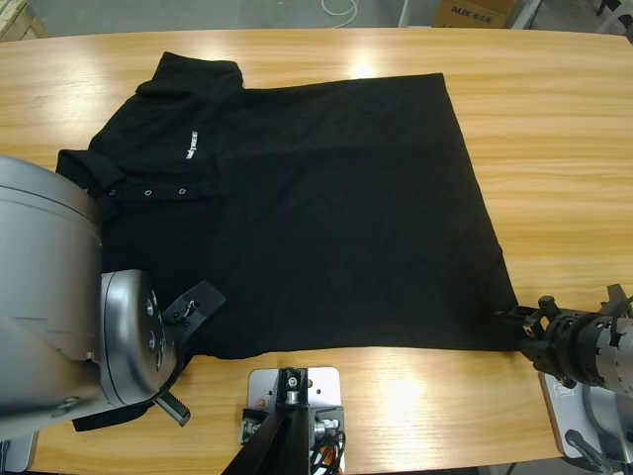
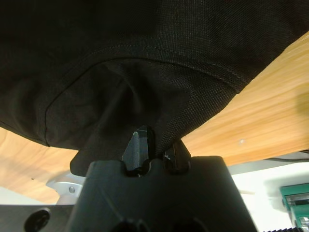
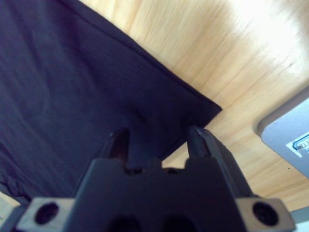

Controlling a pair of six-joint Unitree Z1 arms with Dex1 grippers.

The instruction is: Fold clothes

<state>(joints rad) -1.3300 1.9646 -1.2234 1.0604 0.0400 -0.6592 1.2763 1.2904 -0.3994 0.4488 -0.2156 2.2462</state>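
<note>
On the table (image 1: 554,119) a black polo shirt (image 1: 326,208) lay spread flat, collar (image 1: 188,74) toward the far left edge. At the shirt's near left sleeve, the left gripper (image 2: 155,151) had its jaws pinched together on the fabric. At the shirt's near right hem corner, the right gripper (image 3: 158,141) had its jaws apart around the cloth.

Looks like a robotics lab or test workshop, not a home. Long wooden table (image 1: 554,119) with rounded corners carries robot arms mounted at its near edge. Beyond the table's far edge: bare grey concrete-like floor (image 1: 198,14), a cardboard box (image 1: 473,13) with printed lettering, a loose white cable (image 1: 339,8), and pale furniture legs beside the box. A second wooden surface (image 1: 20,20) sits past the table's far left corner.
</note>
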